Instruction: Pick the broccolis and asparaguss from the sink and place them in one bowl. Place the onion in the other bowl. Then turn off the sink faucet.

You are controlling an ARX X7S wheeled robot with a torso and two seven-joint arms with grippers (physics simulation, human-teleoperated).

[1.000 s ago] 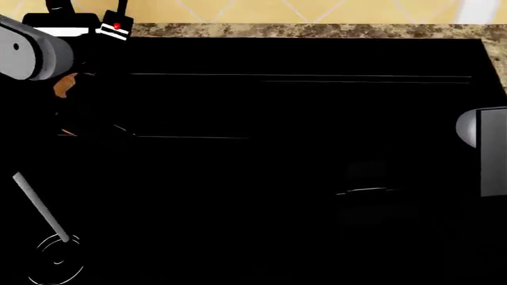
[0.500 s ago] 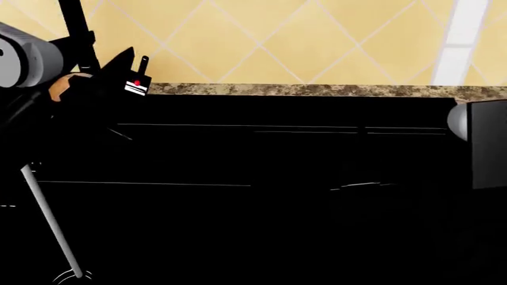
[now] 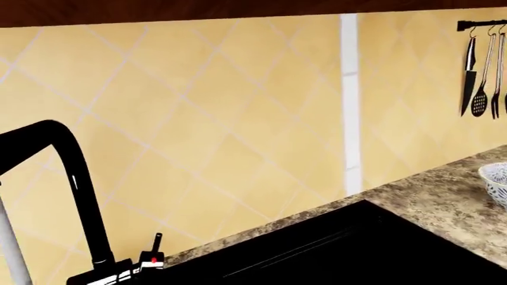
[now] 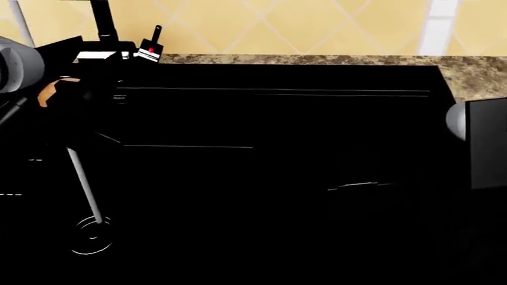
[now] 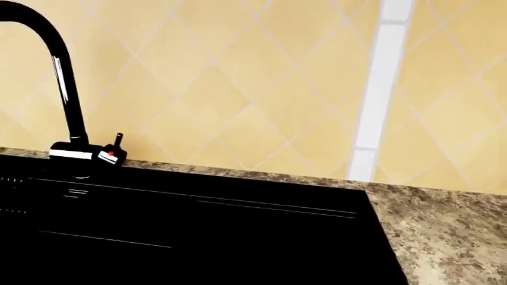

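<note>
The glossy black sink (image 5: 198,237) sits sunken in speckled granite counter (image 5: 452,231); its curved black faucet (image 5: 59,77) stands far left; a white mesh bowl (image 3: 495,181) rests far right; neither gripper's fingers show, so I cannot tell their state.

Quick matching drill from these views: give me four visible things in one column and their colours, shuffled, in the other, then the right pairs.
Things:
1. faucet
2. counter
3. wall tiles
4. bowl

Colours:
A. yellow
B. white
C. black
D. speckled brown

Pairs: 1-C, 2-D, 3-A, 4-B
</note>
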